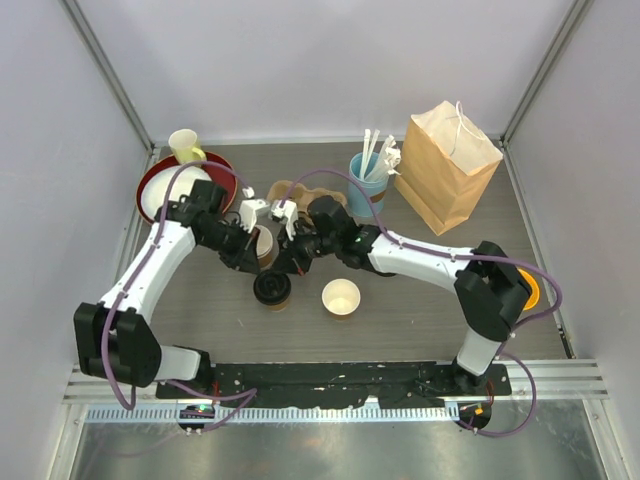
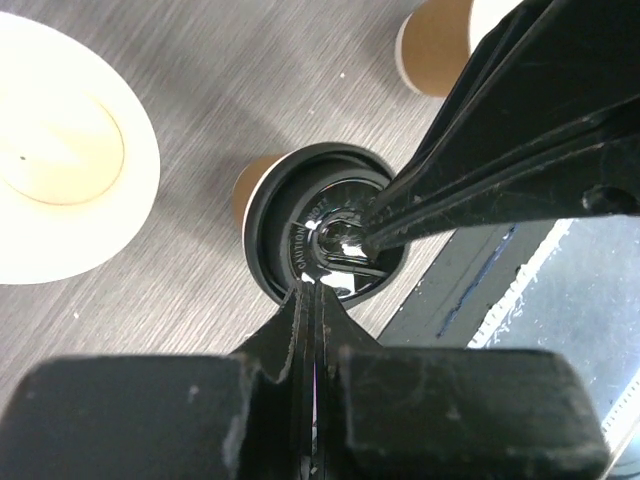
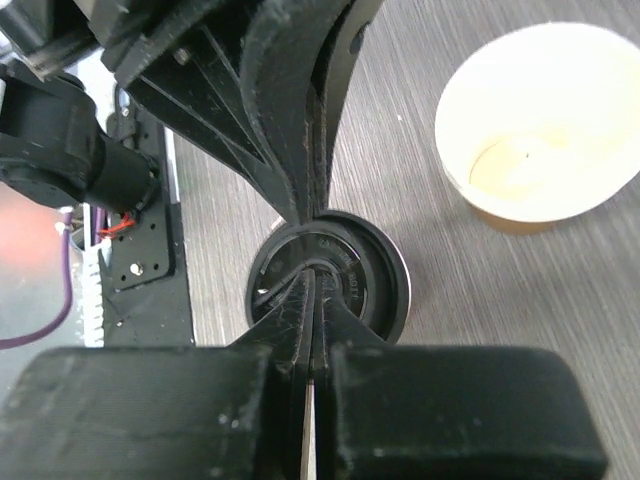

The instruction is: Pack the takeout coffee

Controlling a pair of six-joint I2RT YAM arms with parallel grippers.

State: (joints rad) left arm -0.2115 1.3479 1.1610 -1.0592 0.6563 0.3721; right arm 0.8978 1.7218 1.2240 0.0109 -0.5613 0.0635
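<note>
From above, a black-lidded coffee cup [image 1: 272, 288] stands in the middle of the desk [image 1: 430, 320] near an empty lidless cup [image 1: 341, 297]; a blue cup [image 1: 366, 185] holds white sticks. In the left wrist view, the left jaws are pressed together, tips on that lid. In the right wrist view, the right jaws are likewise closed, touching it.

On the grey wood-grain table [image 1: 420, 300], the left gripper [image 1: 257, 266] and right gripper [image 1: 288, 264] meet over a tan paper cup with a round black lid [image 1: 272, 289]. Just right of it stands a lidless tan paper cup with white inside [image 1: 341, 298]. A brown paper bag with white handles [image 1: 448, 165] stands far right, a red plate [image 1: 146, 180] far left.
</note>
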